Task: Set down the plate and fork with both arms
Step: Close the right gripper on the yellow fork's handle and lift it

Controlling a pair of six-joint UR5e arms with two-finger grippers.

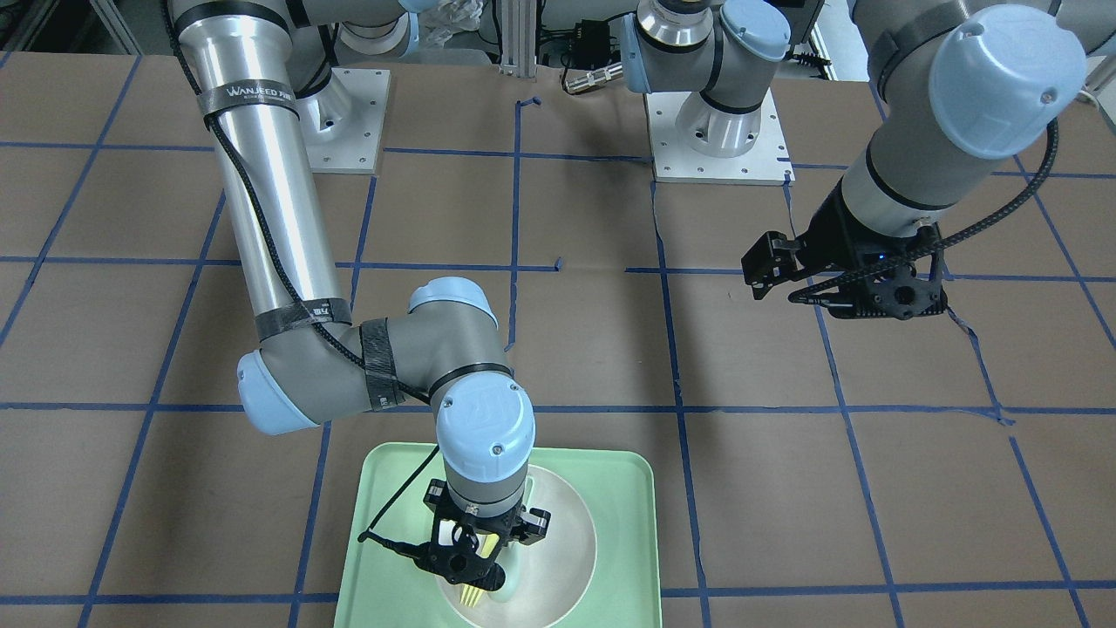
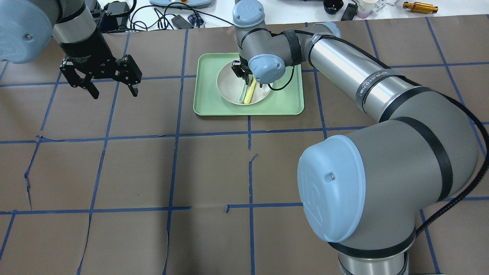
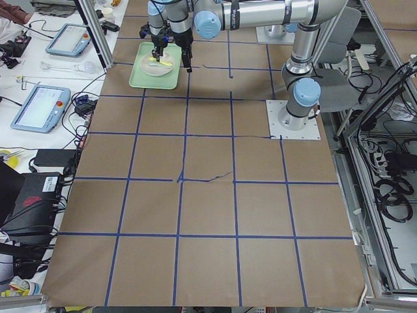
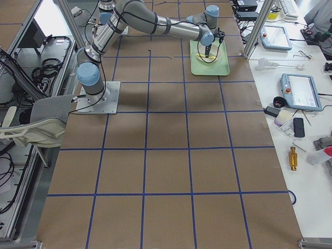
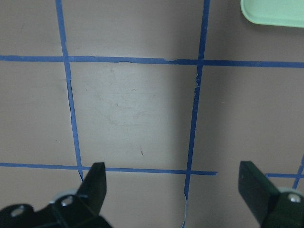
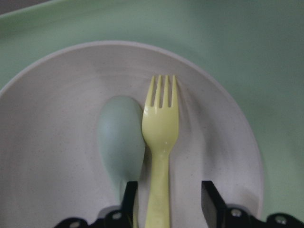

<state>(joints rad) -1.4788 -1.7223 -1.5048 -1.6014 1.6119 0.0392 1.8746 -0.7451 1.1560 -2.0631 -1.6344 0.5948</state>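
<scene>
The off-white plate [image 2: 227, 82] lies in the mint-green tray [image 2: 206, 99] at the table's far middle. The pale-yellow fork [image 6: 160, 123] lies flat on the plate [image 6: 47, 118], tines pointing away from the wrist, beside a pale green-grey spoon [image 6: 119, 137]. My right gripper [image 6: 168, 202] is low over the plate and half open. Its fingers straddle the fork's handle with gaps on both sides. In the front view the fork's tines [image 1: 473, 597] show below that gripper [image 1: 475, 567]. My left gripper [image 2: 113, 91] is open and empty above the bare table, well to the tray's left.
The brown table surface carries a grid of blue tape lines. A corner of the tray [image 5: 273, 12] shows at the top right of the left wrist view. Cables and small items lie beyond the table's far edge [image 2: 172, 19].
</scene>
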